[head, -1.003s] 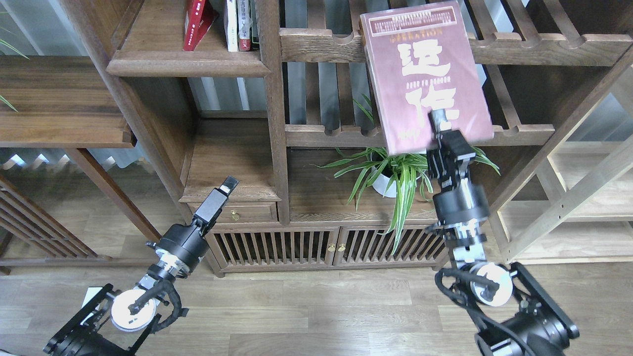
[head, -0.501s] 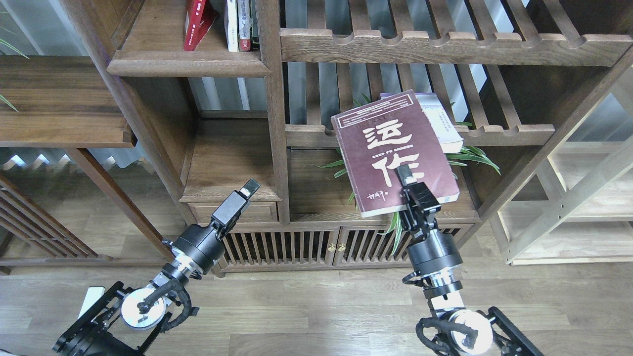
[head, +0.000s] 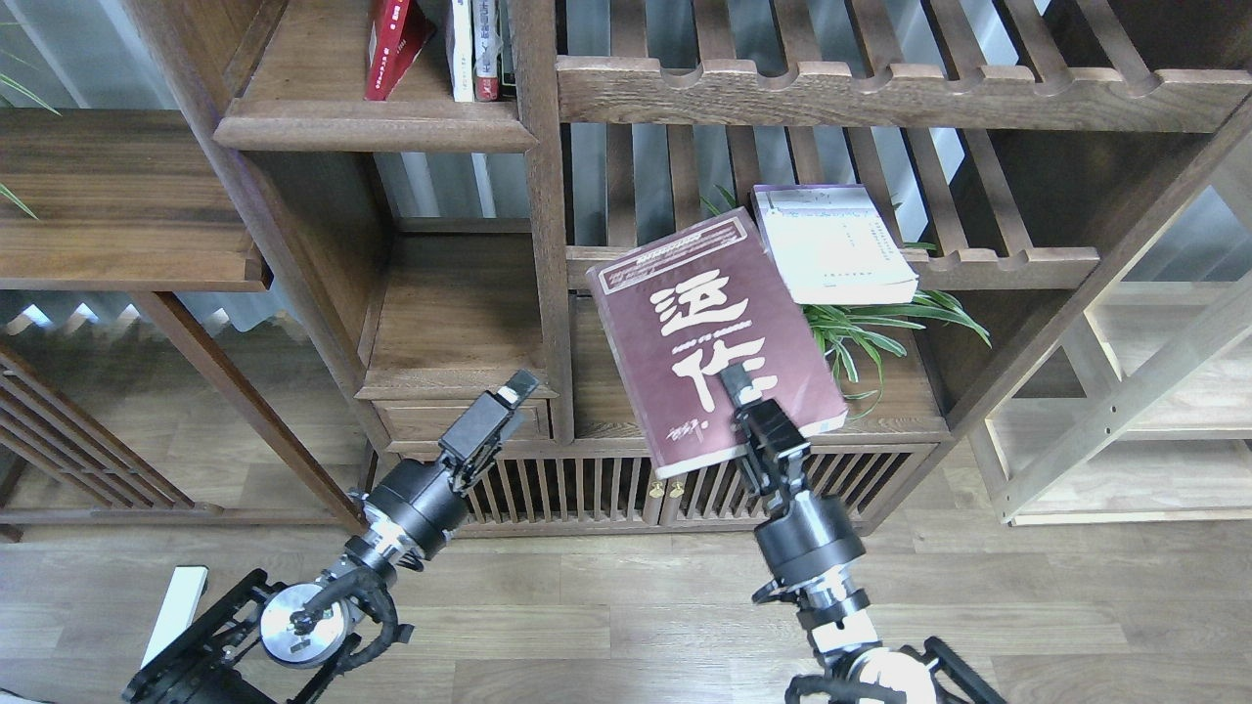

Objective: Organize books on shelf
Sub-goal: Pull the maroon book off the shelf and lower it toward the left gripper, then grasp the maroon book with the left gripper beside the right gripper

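Two arms reach up from the bottom of the head view, mine on either side. My right claw [head: 741,383] is clamped on the lower edge of the maroon book [head: 712,337], one finger lying across the cover just under the big white characters. That book is held in the air, cover toward me, tilted with its top leaning left, in front of the low cabinet [head: 548,489] with the slatted doors and partly hiding the leafy plant [head: 880,337] behind it.

Just up and right of it, the pale lavender-white book [head: 831,242] lies flat on the slatted rack [head: 998,264], its near corner hanging a little over the notched front rail. The two books look close at their corners, though I cannot tell whether they touch.

My left claw [head: 516,385] points up toward the small ledge beside the cabinet's upright post and carries nothing; it is seen nearly end-on, so how far its fingers are apart I cannot tell.

At the top left, the dark shelf [head: 372,127] with the rounded front edge holds the red book [head: 391,49], leaning to the right, with a gap between it and some slim volumes [head: 477,49] standing upright against the post. A white flat object [head: 176,611] lies on the wood floor near my left arm.
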